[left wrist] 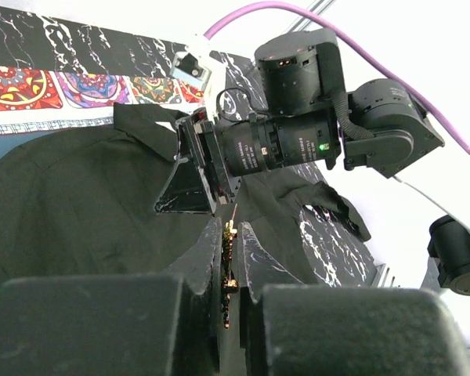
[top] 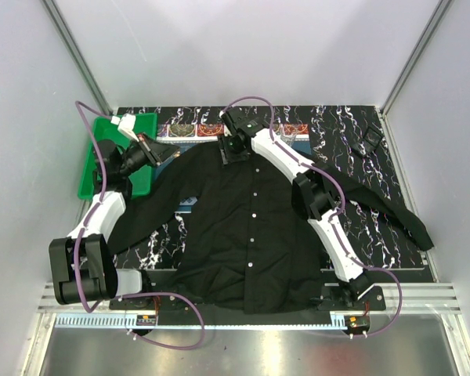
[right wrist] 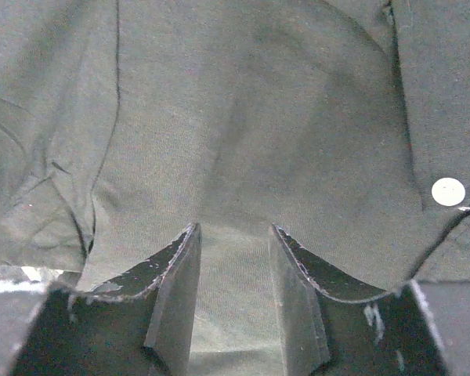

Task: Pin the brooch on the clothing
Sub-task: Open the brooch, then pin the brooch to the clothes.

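Top view, shirt: the clothing [top: 243, 235] lies spread flat, with its collar under the right gripper [top: 233, 150].
Top view, left gripper [top: 150, 150]: near the shirt's shoulder, beside a green tray [top: 88, 176].
Left wrist view, brooch [left wrist: 229, 270]: golden and clenched between the left gripper's fingers, with the right gripper just ahead.
Right wrist view, right gripper: released, jaws apart over bare fabric.
Right wrist view, white button [right wrist: 448, 191]: off to its right.

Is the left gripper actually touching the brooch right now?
Touching. The left wrist view shows the left gripper shut on the brooch, its gold body pinched between both fingers with no gap on either side.
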Action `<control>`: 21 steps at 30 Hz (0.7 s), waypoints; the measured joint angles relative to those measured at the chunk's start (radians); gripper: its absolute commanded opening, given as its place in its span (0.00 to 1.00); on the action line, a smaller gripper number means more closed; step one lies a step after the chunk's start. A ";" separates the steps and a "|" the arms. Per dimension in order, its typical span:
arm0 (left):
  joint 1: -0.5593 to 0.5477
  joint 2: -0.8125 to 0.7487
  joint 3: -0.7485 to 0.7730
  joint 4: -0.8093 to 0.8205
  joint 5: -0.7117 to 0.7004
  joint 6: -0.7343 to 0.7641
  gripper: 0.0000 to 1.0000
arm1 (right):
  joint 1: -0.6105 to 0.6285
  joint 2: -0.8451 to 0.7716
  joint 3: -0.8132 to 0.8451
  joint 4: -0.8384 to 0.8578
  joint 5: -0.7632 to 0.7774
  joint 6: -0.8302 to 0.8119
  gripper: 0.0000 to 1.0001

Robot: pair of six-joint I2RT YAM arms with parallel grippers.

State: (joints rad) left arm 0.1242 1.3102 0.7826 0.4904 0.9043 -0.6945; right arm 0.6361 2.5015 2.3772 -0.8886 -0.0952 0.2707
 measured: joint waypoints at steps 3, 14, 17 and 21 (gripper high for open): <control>0.000 0.000 -0.009 0.000 0.001 0.008 0.00 | 0.008 0.004 0.016 0.000 0.010 0.019 0.45; 0.000 0.010 -0.013 0.005 0.010 0.023 0.00 | 0.023 0.077 0.043 0.005 0.039 0.047 0.45; 0.000 0.014 -0.028 0.006 0.013 0.026 0.00 | 0.024 0.091 0.052 0.004 0.054 0.051 0.45; 0.000 0.014 -0.045 0.007 0.018 0.030 0.00 | 0.028 0.092 0.064 0.006 0.071 0.052 0.45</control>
State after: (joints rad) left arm 0.1242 1.3247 0.7380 0.4973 0.9218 -0.6647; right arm 0.6640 2.5931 2.4409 -0.8829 -0.0246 0.3229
